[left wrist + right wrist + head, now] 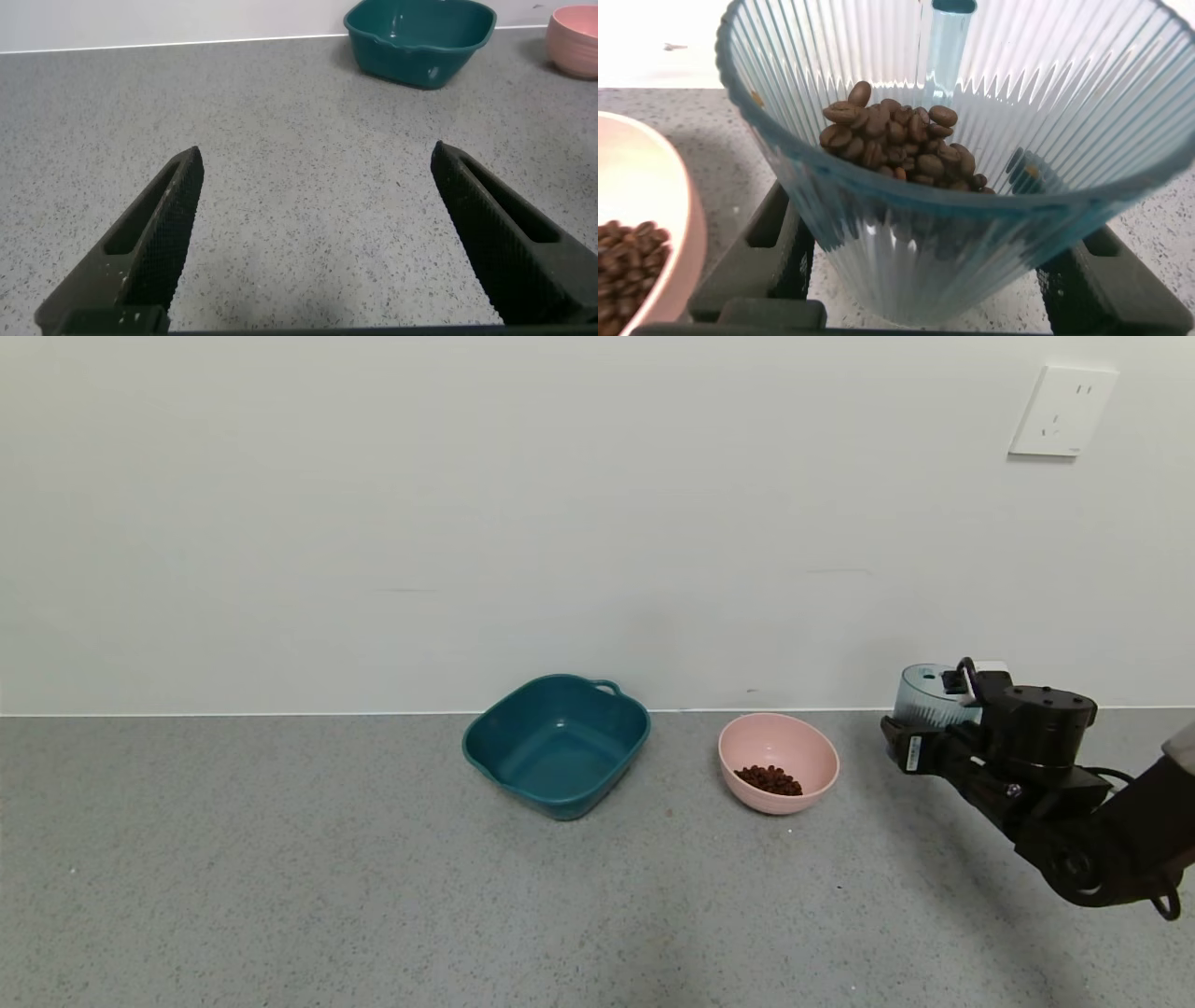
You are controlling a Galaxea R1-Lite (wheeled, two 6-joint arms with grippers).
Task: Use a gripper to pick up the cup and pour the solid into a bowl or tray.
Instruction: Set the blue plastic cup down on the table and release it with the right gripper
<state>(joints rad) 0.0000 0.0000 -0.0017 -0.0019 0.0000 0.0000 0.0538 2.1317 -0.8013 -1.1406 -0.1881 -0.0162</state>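
Observation:
My right gripper [929, 714] is shut on the ribbed blue-grey cup [924, 695], which it holds upright to the right of the pink bowl [775, 737]. In the right wrist view the cup [924, 252] sits between the black fingers [752, 261] and holds a heap of brown beans [896, 145]. More beans [768, 780] lie in the bowl, whose rim shows beside the cup [645, 215]. My left gripper [316, 154] is open and empty over bare floor, out of the head view.
A dark teal basin [557, 747] with handles stands left of the bowl, also in the left wrist view [420, 37]. A white wall runs close behind them. Grey speckled floor lies in front.

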